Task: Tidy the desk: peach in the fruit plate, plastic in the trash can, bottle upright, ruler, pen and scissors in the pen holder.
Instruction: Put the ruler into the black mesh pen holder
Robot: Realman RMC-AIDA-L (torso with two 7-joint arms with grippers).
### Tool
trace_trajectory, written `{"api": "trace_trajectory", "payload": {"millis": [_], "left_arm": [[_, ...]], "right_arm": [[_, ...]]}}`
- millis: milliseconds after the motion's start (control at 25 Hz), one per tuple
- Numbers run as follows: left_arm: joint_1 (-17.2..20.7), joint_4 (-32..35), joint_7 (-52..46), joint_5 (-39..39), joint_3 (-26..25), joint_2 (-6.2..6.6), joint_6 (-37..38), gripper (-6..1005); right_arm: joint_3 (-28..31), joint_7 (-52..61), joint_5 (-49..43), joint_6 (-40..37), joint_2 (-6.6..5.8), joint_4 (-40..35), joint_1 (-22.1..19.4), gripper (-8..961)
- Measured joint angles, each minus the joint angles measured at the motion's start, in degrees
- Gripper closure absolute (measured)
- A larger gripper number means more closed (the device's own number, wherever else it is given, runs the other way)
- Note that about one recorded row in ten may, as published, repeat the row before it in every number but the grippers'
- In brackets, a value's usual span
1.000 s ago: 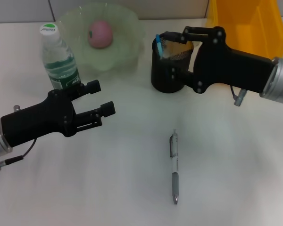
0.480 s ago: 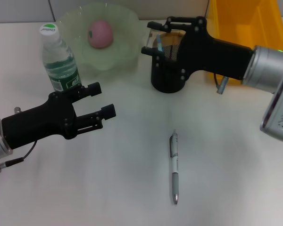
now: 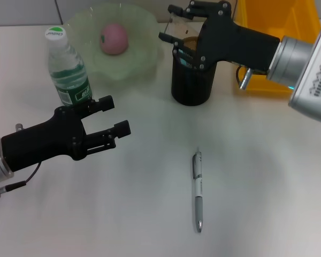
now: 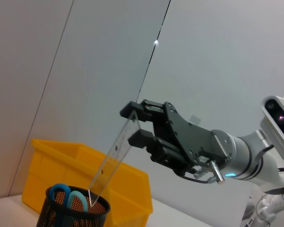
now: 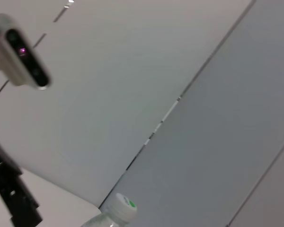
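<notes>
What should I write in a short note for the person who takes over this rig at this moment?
Right gripper: above the pen holder, closed on the ruler's top; the clear ruler leans in the holder beside the scissors.
Left gripper: open, empty, beside the bottle.
Done: peach in the fruit plate, bottle upright, scissors in.
Left: pen lies on the desk. No plastic waste seen; yellow bin behind.

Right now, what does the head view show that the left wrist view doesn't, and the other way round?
Head view only: the pen lying on the desk, the upright bottle, the peach in the fruit plate, and the open left gripper.

Left wrist view only: a clear view of the blue scissors handles inside the holder.

Both: the pen holder, the clear ruler leaning in it, the right gripper around the ruler's top, and the yellow bin.
</notes>
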Motion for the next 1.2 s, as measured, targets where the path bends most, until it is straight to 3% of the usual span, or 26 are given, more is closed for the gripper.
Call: {"api": "trace_trajectory", "payload": {"millis": [360,800,1200], "left_arm": [[0.0,0.1,0.4,0.1,0.2,0.07,0.8,170],[0.1,0.3,1.1,0.1,0.2,0.09,2.4,170],[0.2,0.3,1.3,0.2,0.2,0.09,2.8,170]], "right_arm": [[0.1,10.7,2.9,1.6,0.05,0.3,0.3,559],[-0.1,24.5,7.0,9.1,0.29,0.8,0.9,557],[0.0,29.1,9.9,11.4,0.36,3.1,1.3,555]]}}
